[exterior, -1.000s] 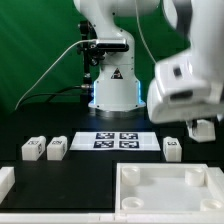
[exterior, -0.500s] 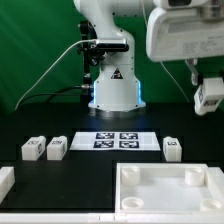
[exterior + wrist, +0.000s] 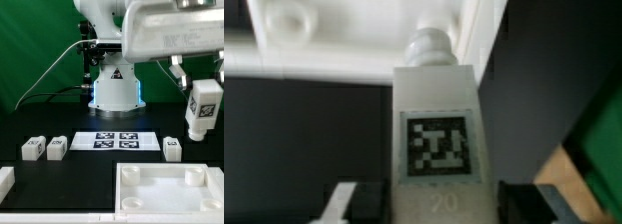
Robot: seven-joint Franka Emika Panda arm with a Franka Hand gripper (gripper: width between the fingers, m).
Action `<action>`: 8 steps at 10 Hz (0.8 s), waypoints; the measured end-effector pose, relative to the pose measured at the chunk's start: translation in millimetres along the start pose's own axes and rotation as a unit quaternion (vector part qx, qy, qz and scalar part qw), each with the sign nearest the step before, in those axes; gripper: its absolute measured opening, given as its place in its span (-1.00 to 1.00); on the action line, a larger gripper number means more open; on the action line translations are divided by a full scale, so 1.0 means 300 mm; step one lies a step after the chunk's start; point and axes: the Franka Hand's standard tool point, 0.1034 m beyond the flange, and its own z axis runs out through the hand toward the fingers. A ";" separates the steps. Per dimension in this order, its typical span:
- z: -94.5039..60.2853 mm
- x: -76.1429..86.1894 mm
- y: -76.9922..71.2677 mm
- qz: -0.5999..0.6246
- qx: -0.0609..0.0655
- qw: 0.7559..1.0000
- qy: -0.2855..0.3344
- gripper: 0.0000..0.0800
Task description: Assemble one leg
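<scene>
My gripper (image 3: 196,84) is shut on a leg (image 3: 203,110), a small white block with a black-and-white tag, and holds it upright in the air at the exterior view's right, above the table. In the wrist view the leg (image 3: 438,125) fills the middle between my two fingers (image 3: 345,205), its tag facing the camera and its round peg (image 3: 430,45) pointing away. The gripper (image 3: 438,202) grips the leg's near end. Beyond the peg lies the large white tray-like part (image 3: 331,40).
Three more legs lie on the black table: two at the exterior view's left (image 3: 31,149) (image 3: 56,149) and one at its right (image 3: 172,148). The marker board (image 3: 115,140) lies in the middle. The tray-like part (image 3: 128,170) is at the front; a white piece (image 3: 5,180) is at the front left.
The gripper has carried the leg up from near the table at the right, then down a little. The leg now hangs upright with its tag facing the exterior camera.
</scene>
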 end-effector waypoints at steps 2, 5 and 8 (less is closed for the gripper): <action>0.016 -0.002 0.005 0.000 -0.002 0.995 0.101 -0.27; 0.036 -0.024 0.002 -0.002 -0.001 0.996 0.089 -0.27; 0.145 -0.138 -0.025 0.000 0.003 0.998 0.061 -0.27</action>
